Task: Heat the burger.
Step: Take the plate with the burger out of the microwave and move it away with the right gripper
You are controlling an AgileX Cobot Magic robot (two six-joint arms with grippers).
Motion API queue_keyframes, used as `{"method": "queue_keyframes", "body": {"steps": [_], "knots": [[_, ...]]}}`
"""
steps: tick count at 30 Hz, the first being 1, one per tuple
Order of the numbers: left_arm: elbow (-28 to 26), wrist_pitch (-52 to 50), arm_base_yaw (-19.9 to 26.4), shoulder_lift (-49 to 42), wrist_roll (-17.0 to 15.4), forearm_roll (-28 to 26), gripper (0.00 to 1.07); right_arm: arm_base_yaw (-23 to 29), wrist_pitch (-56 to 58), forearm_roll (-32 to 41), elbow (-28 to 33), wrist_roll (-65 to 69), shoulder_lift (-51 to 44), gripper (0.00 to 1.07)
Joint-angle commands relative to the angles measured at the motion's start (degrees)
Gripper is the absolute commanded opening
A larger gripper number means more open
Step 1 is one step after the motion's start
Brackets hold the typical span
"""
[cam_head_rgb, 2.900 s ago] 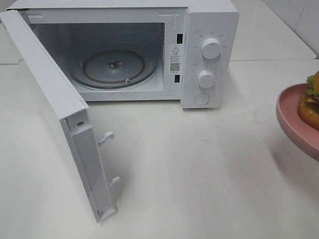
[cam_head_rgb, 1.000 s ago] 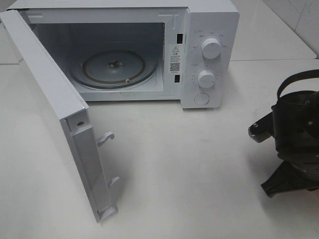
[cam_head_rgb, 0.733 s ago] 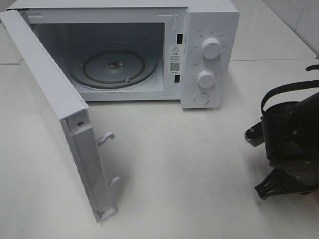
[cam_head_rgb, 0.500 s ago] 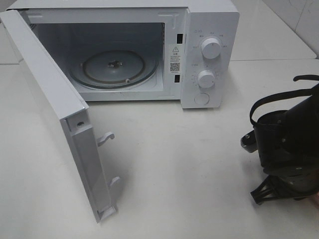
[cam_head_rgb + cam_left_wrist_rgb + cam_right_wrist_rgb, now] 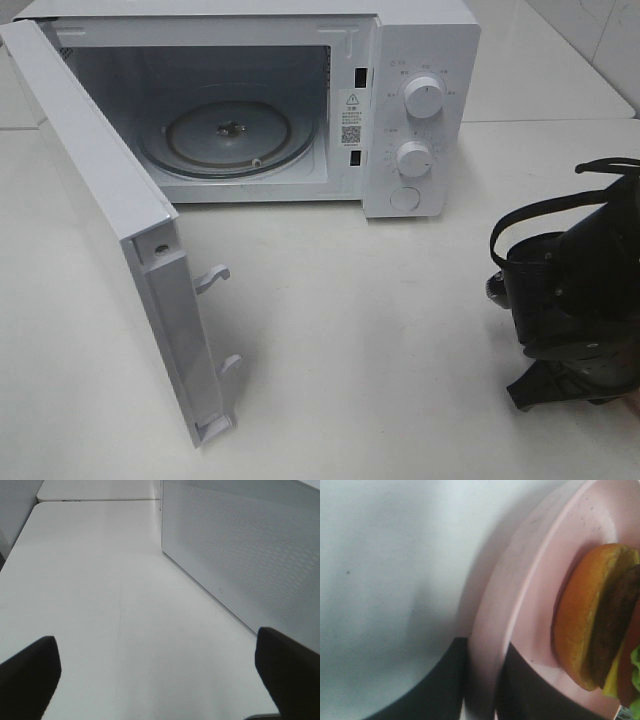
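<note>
In the right wrist view the burger (image 5: 592,620) lies on a pink plate (image 5: 530,580), showing golden bun, dark patty, yellow cheese and a bit of green lettuce. My right gripper (image 5: 485,647) has its two dark fingers on either side of the plate's rim, pressed against it. From the high camera only the black right arm (image 5: 575,300) shows, at the right edge of the table; it hides the plate and the burger. My left gripper (image 5: 160,680) stands wide open over bare white table, with nothing between its fingers.
A white microwave (image 5: 420,40) stands at the back with its door (image 5: 110,230) swung open toward the front left and its glass turntable (image 5: 228,135) bare. The door's perforated outer face (image 5: 240,555) runs beside the left gripper.
The right arm has slid left and toward the front edge in the high view. The pink plate and burger, seen earlier at the right edge, are now hidden under the arm.
</note>
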Motion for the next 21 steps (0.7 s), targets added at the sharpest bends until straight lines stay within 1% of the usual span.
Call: {"method": "queue_keyframes", "body": {"steps": [1,2,3,4,5,6,8,9,10,11,12,14,15,16,18,19,21], "knots": [[0.2,-0.5,0.2,-0.5,-0.3,0.0,0.98,-0.1,1.9,0.3,-0.1,-2.3,-2.0,0.36],[0.2,-0.5,0.2,-0.5,-0.3,0.0,0.98,-0.1,1.9,1.0,-0.1,-3.4,-3.1,0.40],[0.2,-0.5,0.2,-0.5,-0.3,0.0,0.98,-0.1,1.9,2.4,-0.1,-5.6,-5.6,0.47],[0.2,-0.5,0.2,-0.5,-0.3,0.0,0.98,-0.1,1.9,2.4,-0.1,-5.6,-5.6,0.47],[0.2,-0.5,0.2,-0.5,-0.3,0.0,0.98,-0.1,1.8,4.4,-0.1,-7.8,-7.9,0.54],[0.2,-0.5,0.2,-0.5,-0.3,0.0,0.98,-0.1,1.8,4.4,-0.1,-7.8,-7.9,0.54],[0.2,-0.5,0.2,-0.5,-0.3,0.0,0.98,-0.1,1.3,7.3,-0.1,-12.0,-11.6,0.62],[0.2,-0.5,0.2,-0.5,-0.3,0.0,0.98,-0.1,1.3,7.3,-0.1,-12.0,-11.6,0.62],[0.2,-0.5,0.2,-0.5,-0.3,0.0,0.98,-0.1,0.5,9.6,-0.1,-15.2,-14.7,0.68],[0.2,-0.5,0.2,-0.5,-0.3,0.0,0.98,-0.1,0.1,10.9,-0.1,-16.7,-16.3,0.70],[0.2,-0.5,0.2,-0.5,-0.3,0.0,0.98,-0.1,0.1,10.9,-0.1,-16.7,-16.3,0.70],[0.2,-0.5,0.2,-0.5,-0.3,0.0,0.98,-0.1,-1.0,14.3,-0.1,-21.3,-20.7,0.74],[0.2,-0.5,0.2,-0.5,-0.3,0.0,0.98,-0.1,-1.0,14.3,-0.1,-21.3,-20.7,0.74],[0.2,-0.5,0.2,-0.5,-0.3,0.0,0.98,-0.1,-1.4,17.0,-0.1,-25.6,-24.2,0.77],[0.2,-0.5,0.2,-0.5,-0.3,0.0,0.98,-0.1,-1.5,18.0,-0.1,-27.8,-25.8,0.77],[0.2,-0.5,0.2,-0.5,-0.3,0.0,0.98,-0.1,-1.8,20.6,-0.1,-32.1,-29.3,0.78],[0.2,-0.5,0.2,-0.5,-0.3,0.0,0.98,-0.1,-1.8,21.6,-0.1,-33.5,-30.8,0.77]]}}
